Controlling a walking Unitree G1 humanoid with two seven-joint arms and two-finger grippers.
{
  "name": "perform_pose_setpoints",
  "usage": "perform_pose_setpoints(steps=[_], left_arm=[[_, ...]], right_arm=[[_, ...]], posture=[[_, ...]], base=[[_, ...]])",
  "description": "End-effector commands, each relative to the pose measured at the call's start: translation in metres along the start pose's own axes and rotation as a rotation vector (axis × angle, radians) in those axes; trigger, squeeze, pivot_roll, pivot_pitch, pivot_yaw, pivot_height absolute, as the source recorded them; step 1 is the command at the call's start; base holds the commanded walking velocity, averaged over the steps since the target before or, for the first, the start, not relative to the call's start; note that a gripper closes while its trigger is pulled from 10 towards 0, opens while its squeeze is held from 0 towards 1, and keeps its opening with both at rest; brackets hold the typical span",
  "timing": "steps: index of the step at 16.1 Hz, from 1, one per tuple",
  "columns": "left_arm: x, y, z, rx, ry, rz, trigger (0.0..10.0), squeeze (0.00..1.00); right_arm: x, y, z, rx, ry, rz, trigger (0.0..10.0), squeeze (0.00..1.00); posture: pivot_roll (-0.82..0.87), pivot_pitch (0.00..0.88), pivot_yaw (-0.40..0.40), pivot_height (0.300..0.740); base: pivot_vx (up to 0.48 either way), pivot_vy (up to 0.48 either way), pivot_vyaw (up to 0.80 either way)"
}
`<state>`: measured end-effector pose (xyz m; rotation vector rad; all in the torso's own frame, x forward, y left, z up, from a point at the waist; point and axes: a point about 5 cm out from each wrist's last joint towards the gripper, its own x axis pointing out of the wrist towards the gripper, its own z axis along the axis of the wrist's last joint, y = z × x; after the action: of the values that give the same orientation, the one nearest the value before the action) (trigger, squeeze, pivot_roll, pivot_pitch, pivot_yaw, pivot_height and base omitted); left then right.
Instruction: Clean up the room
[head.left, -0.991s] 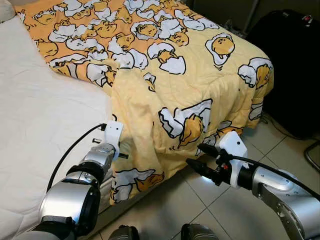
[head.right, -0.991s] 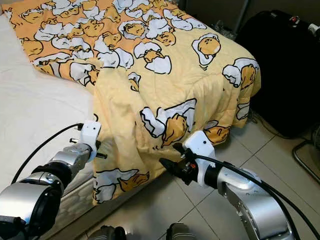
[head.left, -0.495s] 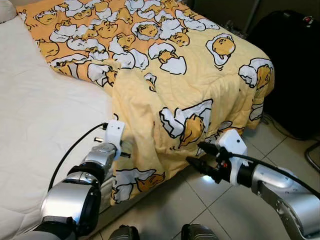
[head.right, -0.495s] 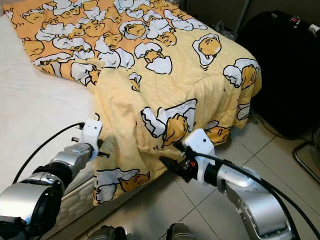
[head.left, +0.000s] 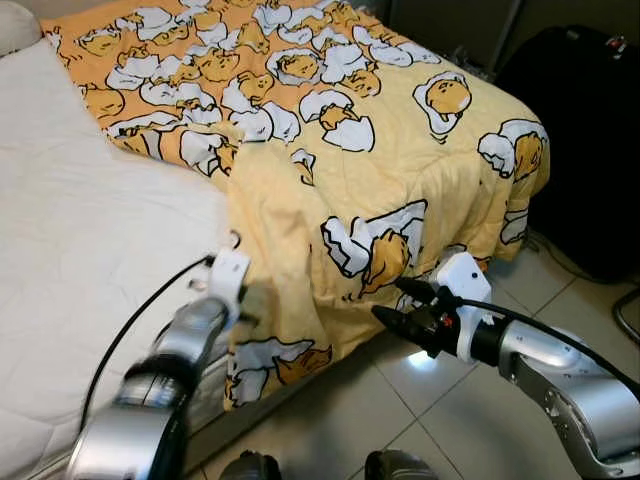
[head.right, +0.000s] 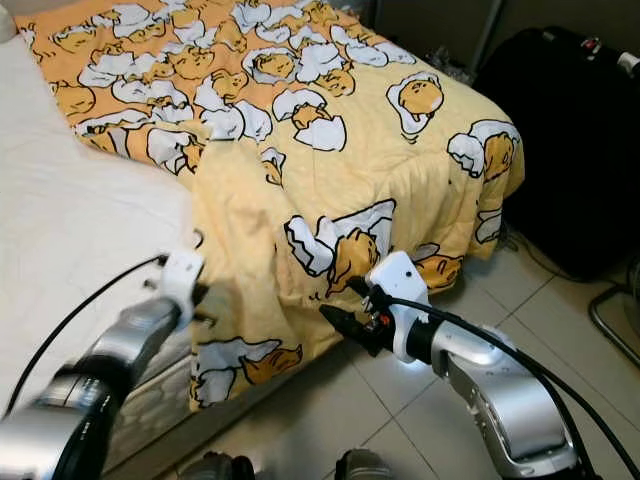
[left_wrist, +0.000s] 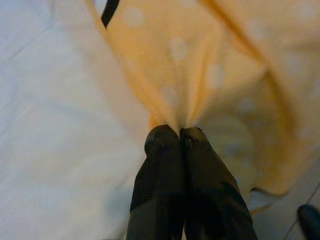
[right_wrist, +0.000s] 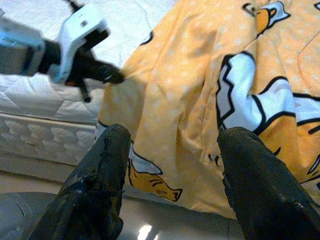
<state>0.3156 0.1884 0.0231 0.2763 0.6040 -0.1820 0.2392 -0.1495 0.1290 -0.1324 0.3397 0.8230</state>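
Note:
A yellow blanket (head.left: 350, 150) printed with cartoon eggs covers the right part of the bed and hangs over its side toward the floor. My left gripper (head.left: 246, 302) is at the blanket's hanging edge beside the mattress. The left wrist view has that gripper (left_wrist: 179, 133) shut on a pinched fold of the yellow fabric (left_wrist: 200, 75). My right gripper (head.left: 388, 299) stands open just off the draped blanket, low near the floor. In the right wrist view its fingers (right_wrist: 102, 170) are spread wide, with the blanket (right_wrist: 200, 90) close ahead and nothing between them.
The bare white mattress (head.left: 80, 230) takes up the bed's left side. A large black bag (head.left: 590, 130) stands on the tiled floor (head.left: 430, 420) at the right, past the bed's corner. A dark cable lies on the floor near it.
My left arm is now blurred with motion, still pinching the blanket edge. The right gripper has stayed about where it was by the hanging blanket. The view has tilted a little.

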Motion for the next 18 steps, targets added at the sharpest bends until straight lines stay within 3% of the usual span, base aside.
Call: perform_pose_setpoints(steps=[1, 4, 6, 13, 18], left_arm=[[-0.007, 0.007, -0.004, 0.016, 0.004, 0.001, 0.0, 0.0], [-0.028, 0.0, -0.019, 0.036, 0.035, -0.1, 0.0, 0.0], [-0.049, -0.013, -0.038, 0.12, 0.118, -0.232, 0.0, 0.0], [-0.114, -0.03, -0.066, 0.152, 0.369, -0.525, 0.0, 0.0], [-0.134, -0.033, -0.066, 0.199, 0.434, -0.62, 0.0, 0.0]], right_arm=[[0.003, 0.002, 0.001, -0.007, -0.007, 0.021, 10.0, 0.0], [0.006, 0.004, 0.0, -0.011, -0.003, 0.042, 10.0, 0.0], [0.007, 0.005, 0.0, -0.013, 0.002, 0.055, 10.0, 0.0], [0.006, 0.008, -0.007, -0.033, 0.049, 0.097, 10.0, 0.0], [0.003, 0.009, -0.009, -0.04, 0.068, 0.111, 10.0, 0.0]], posture=[[-0.2, 0.071, 0.063, 0.74], [-0.19, 0.069, 0.057, 0.74], [-0.19, 0.074, 0.049, 0.74], [-0.19, 0.084, 0.039, 0.74], [-0.18, 0.094, 0.027, 0.74]], base=[[0.0, 0.0, 0.0], [0.0, 0.0, 0.0], [0.0, 0.0, 0.0], [0.0, 0.0, 0.0], [0.0, 0.0, 0.0]])
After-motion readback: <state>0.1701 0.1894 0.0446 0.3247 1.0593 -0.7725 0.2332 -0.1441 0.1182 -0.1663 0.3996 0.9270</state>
